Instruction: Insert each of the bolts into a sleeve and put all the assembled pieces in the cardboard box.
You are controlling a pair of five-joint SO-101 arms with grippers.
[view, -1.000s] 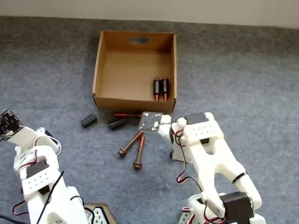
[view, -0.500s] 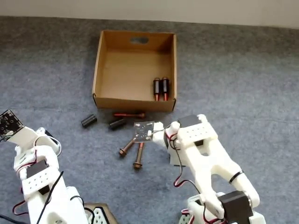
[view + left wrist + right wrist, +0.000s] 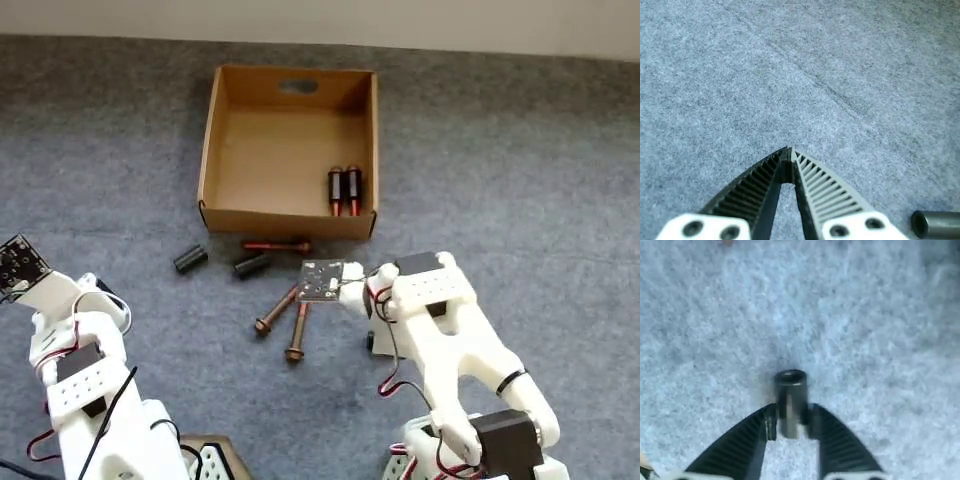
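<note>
Our right gripper [image 3: 791,413] clamps one sleeve [image 3: 790,385]; our left gripper [image 3: 789,153] is pinched together. We count two more sleeves [image 3: 190,259] [image 3: 252,265] and three bolts [image 3: 276,245] [image 3: 278,309] [image 3: 298,330] on the carpet [image 3: 500,180] beside the cardboard box [image 3: 210,150], which holds two assembled pieces [image 3: 335,190] [image 3: 353,189].

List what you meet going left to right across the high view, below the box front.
left arm → sleeve → second sleeve → lowest bolt → right arm. The other two bolts overlap these, so they are left out.

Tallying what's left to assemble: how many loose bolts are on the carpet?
3 bolts: one along the cardboard box's front wall; two angled together nearer the arms. The arm over them could hide another.
</note>
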